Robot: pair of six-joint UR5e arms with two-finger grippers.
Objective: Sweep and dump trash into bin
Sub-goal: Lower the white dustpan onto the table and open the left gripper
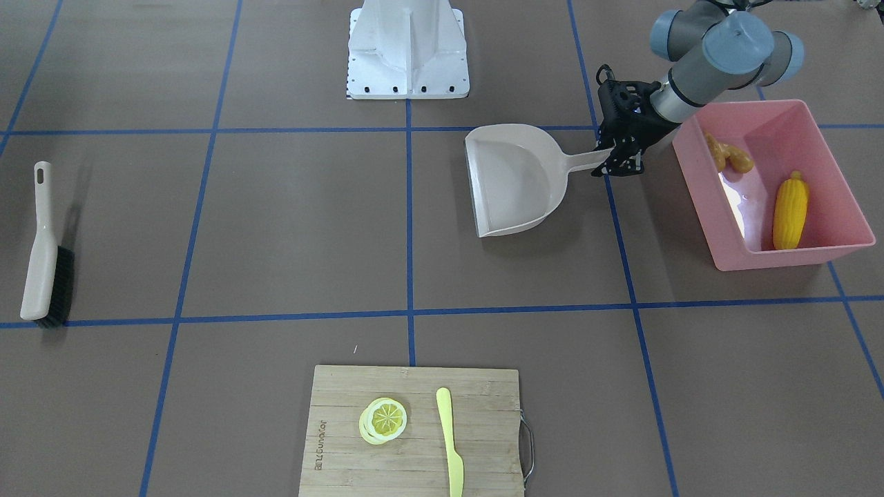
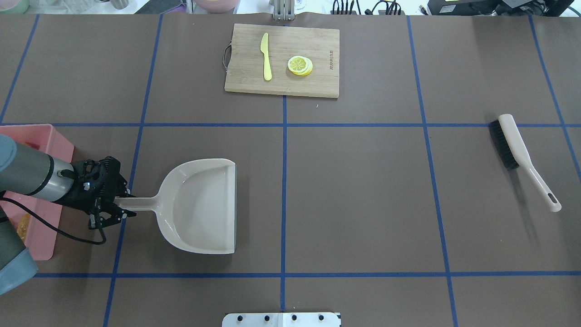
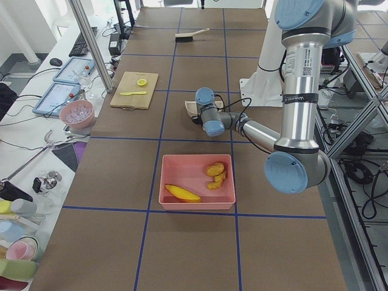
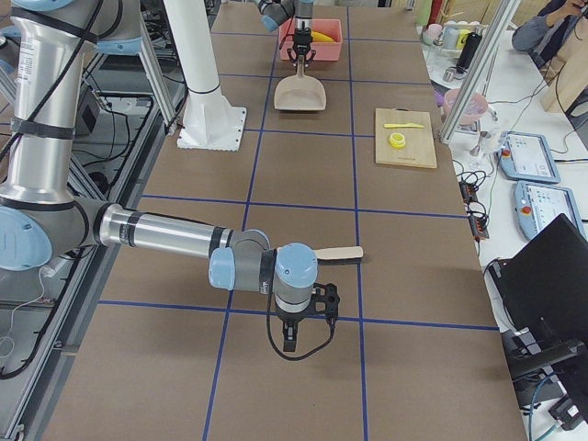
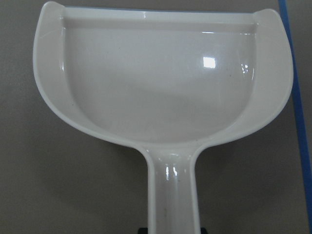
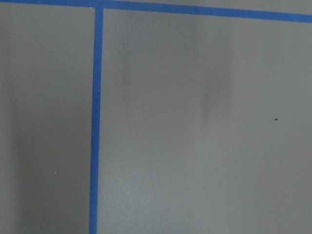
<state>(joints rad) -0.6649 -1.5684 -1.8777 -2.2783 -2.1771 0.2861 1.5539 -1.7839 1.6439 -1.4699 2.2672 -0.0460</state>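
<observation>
At the robot's own edge of the surface (image 2: 363, 204), a white pedestal (image 1: 407, 48) stands on a brown cover ruled into large squares by blue tape. One square farther out, the working things lie in a row. The pink bin (image 1: 794, 257) is at the robot's left end, and the beige dustpan (image 1: 514, 179) is beside it but apart. A brush (image 1: 45, 255) lies well off toward the right end. At the far edge a bamboo cutting board (image 1: 483, 407) carries a lemon slice (image 1: 383, 420) and a pale yellow knife (image 1: 449, 442). Beyond that edge run benches with tablets (image 3: 68, 70), bowls and cables, behind slanted metal posts.

The left tool (image 1: 601, 157) pinches the end of the dustpan's handle, with a finger close against each side. The dustpan's long axis runs along the row, its handle toward the bin and its open mouth toward the middle of the surface. The bin's long axis runs outward from the robot, a little askew to the tape. All the trash lies inside it. The potato (image 3: 214, 169) and ginger root (image 3: 218, 180) touch each other at the robot-side end. The corn cob (image 1: 791, 210) is at the outer end, lying lengthwise with the bin. The right tool (image 4: 291, 346) hangs fingers-down near the right end, past the brush. Only a side view shows it, so I cannot tell whether its fingers are spread or together.
</observation>
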